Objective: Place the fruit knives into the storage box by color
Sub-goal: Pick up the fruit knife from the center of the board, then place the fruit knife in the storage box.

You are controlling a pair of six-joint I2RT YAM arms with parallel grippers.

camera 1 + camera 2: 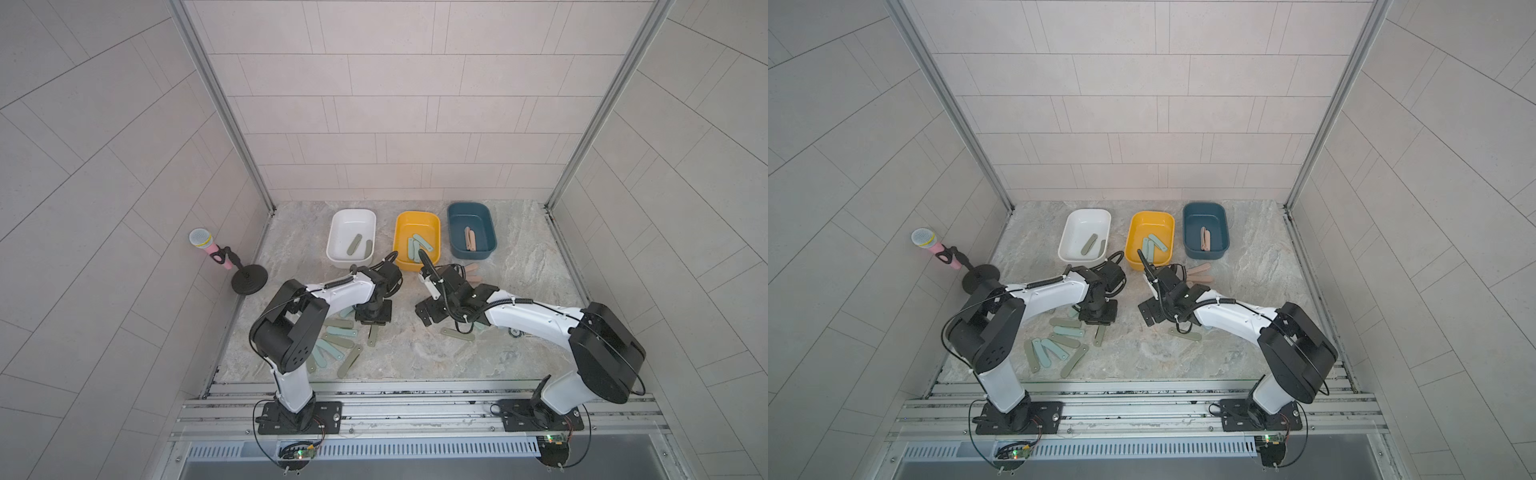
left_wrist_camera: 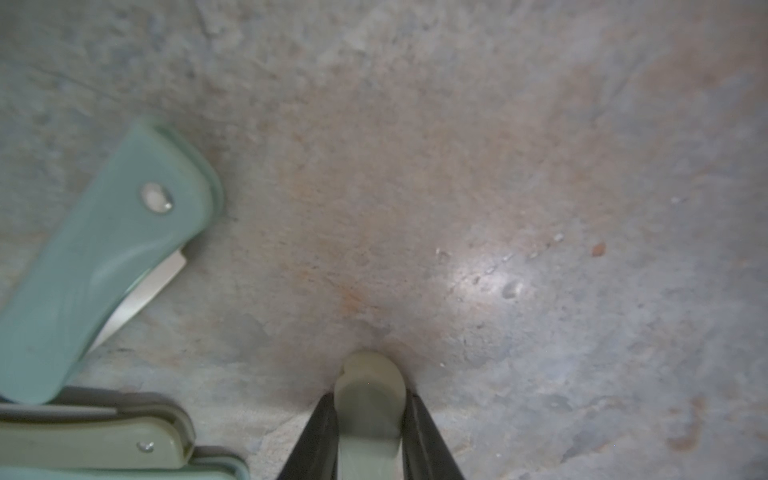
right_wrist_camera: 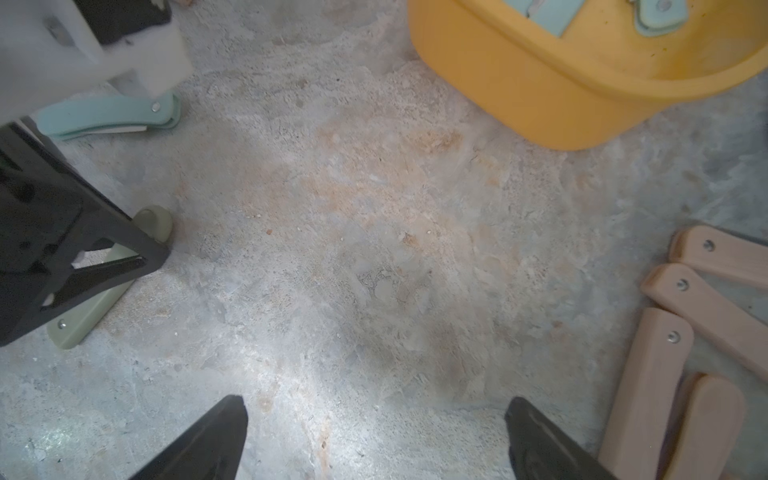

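Observation:
My left gripper is shut on the rounded end of an olive-green fruit knife that lies on the table; in a top view the knife sticks out below the gripper. Beside it lie a teal knife and another olive one. My right gripper hangs open over bare table, with peach-pink knives beside it. The storage boxes stand at the back: white with olive knives, yellow with teal ones, blue with pink ones.
A loose heap of olive and teal knives lies at the front left, partly under the left arm. One olive knife lies under the right arm. A pink microphone on a black stand stands by the left wall.

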